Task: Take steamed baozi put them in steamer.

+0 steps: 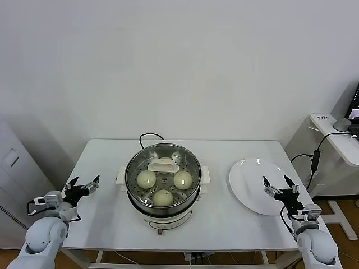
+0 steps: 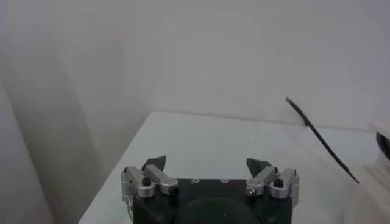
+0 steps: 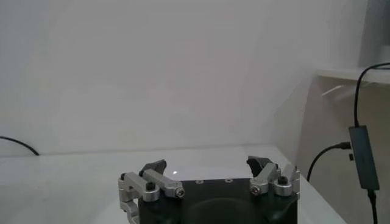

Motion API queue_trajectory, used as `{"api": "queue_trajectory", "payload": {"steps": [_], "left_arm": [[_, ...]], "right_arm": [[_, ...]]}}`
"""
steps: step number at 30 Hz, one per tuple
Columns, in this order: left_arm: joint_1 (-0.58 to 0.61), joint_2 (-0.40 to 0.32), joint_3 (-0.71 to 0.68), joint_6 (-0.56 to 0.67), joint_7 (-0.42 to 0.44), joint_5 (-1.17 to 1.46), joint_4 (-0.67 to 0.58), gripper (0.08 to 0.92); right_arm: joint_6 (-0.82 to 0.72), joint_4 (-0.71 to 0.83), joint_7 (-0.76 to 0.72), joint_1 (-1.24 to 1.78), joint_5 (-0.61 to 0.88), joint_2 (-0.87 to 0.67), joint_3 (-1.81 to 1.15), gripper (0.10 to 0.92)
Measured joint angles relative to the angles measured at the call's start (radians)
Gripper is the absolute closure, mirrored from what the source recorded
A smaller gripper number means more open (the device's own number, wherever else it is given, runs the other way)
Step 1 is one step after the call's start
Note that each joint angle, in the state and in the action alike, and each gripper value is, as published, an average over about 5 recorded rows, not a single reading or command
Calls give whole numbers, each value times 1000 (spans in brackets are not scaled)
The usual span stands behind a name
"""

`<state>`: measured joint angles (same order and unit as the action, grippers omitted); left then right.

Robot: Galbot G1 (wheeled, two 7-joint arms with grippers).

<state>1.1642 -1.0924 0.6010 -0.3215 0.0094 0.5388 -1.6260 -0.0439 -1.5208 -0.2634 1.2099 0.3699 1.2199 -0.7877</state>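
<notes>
Steamer: the round steel steamer (image 1: 162, 182) stood at the middle of the white desk (image 1: 224, 224), its black cord (image 1: 148, 136) running off behind it.
Steamed baozi: three cream-white steamed baozi (image 1: 163, 197) lay on the perforated tray inside the steamer, one at the near side, one to the left, one to the right; the white oblong handle of the steamer's clear lid sat above the tray.
Plate: a flat white plate (image 1: 249, 185) lay on the desk to the right of the steamer, apart from it.
Left end effector: the left end effector (image 1: 84, 185) was over the left edge of the desk, fingers spread wide, holding nothing.
Right end effector: the right end effector (image 1: 282, 186) was over the near right rim of the plate, fingers wide apart, holding nothing.
</notes>
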Motion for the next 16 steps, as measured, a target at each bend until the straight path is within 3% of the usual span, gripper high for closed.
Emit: {"api": "queue_trajectory", "payload": {"steps": [16], "left_arm": [[4,-6,1,-1,-5,6,-6,177]], "right_arm": [[-26,-2,-3,1,-6,0,-3,203]]}}
